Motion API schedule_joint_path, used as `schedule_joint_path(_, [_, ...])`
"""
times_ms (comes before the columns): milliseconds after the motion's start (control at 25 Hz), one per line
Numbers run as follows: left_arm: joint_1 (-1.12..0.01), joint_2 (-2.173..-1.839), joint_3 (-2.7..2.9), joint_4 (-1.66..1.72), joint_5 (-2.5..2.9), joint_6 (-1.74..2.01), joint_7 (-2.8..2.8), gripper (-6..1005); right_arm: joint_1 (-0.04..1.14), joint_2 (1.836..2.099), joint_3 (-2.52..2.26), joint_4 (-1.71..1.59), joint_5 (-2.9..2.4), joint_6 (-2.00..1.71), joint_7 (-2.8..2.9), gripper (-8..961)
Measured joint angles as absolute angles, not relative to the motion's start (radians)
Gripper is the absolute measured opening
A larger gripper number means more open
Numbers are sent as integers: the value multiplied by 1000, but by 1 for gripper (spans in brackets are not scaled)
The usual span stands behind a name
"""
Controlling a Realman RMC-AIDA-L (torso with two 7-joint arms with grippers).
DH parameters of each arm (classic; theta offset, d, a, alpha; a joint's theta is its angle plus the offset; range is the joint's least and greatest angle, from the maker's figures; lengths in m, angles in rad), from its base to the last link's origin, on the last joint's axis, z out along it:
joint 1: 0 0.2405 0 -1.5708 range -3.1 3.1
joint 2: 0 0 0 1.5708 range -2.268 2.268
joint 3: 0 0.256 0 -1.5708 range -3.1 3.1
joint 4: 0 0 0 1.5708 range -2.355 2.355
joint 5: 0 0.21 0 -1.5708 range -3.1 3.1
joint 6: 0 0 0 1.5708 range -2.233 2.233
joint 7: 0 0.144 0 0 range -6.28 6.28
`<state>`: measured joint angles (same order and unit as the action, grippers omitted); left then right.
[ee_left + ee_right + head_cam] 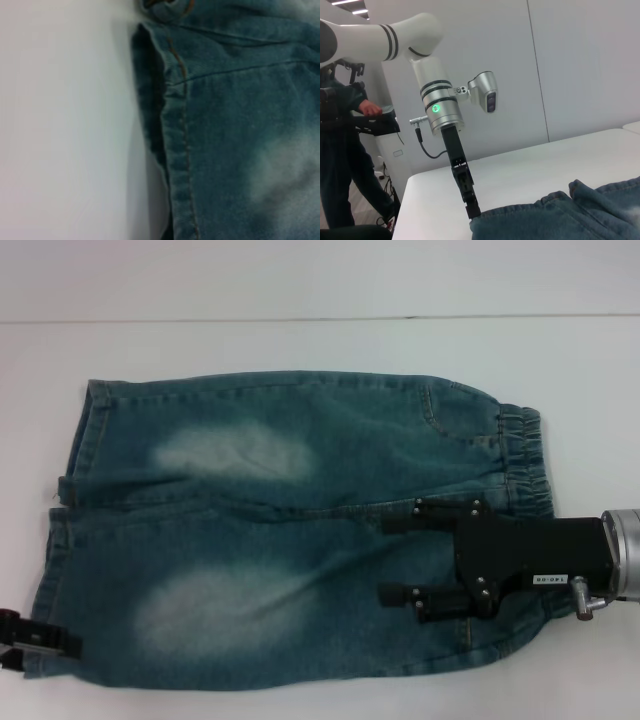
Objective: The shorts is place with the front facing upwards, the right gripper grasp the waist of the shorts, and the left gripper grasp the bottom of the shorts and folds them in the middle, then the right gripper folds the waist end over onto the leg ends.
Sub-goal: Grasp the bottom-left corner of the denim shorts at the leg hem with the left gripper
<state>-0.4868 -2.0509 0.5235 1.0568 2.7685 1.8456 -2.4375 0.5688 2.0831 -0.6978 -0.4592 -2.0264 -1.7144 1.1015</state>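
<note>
The white table [300, 340] carries the denim shorts [300, 530], spread flat, waist toward the robot's right. The right gripper [400, 558] hovers above the waist side, fingers apart, holding nothing. The left gripper [40, 642] is at the leg hem corner; its opening I cannot tell.

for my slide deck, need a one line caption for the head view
Denim shorts lie flat on a white table, right gripper open over the waist end, left gripper at the leg hem.
</note>
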Motion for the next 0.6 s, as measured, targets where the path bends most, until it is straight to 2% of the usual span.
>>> schedule_joint_path(600, [-498,-2057,525,1066,2763,1841,-2414,787,569,2083,-690,-463,-2026,-1717,1104,853])
